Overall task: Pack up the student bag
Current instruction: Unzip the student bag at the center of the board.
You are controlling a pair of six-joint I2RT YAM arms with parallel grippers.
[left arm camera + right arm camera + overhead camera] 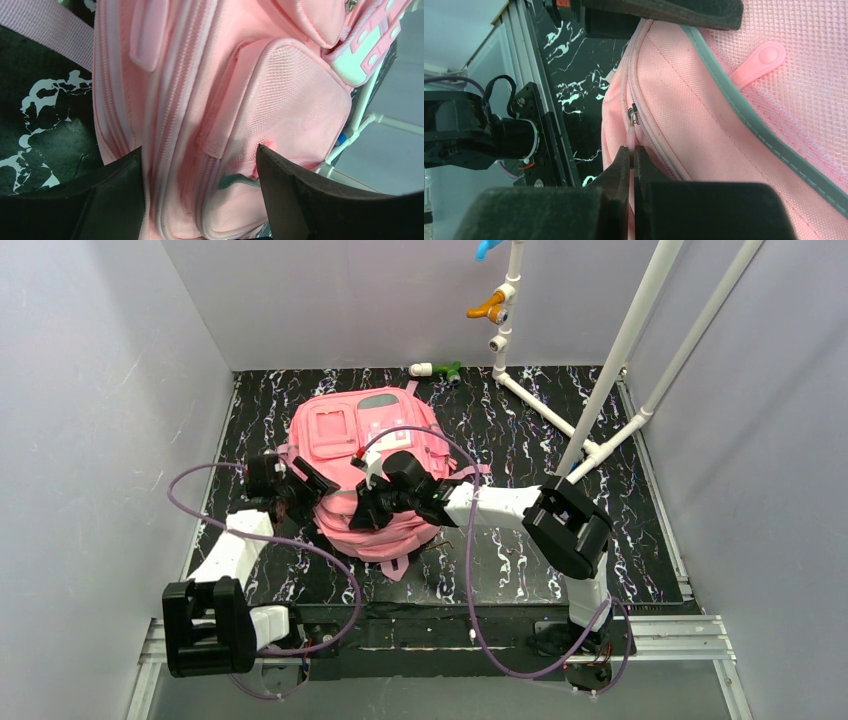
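The student bag (365,455), a soft pink backpack, lies on the black marbled mat (520,430). My left gripper (298,487) is at the bag's left side. In the left wrist view (199,150) its fingers (120,190) stand partly apart, with part of the bag lying loose between them. My right gripper (372,508) rests on the bag's near part. In the right wrist view (633,149) it is shut on a thin pink zip pull (630,136) that hangs from a metal slider (634,116) on the bag (704,125).
A white pipe frame (600,390) stands at the back right, with an orange valve (488,308) and a green fitting (442,370) near the back wall. Grey walls close in left, back and right. The left arm's base (474,135) shows at the front left.
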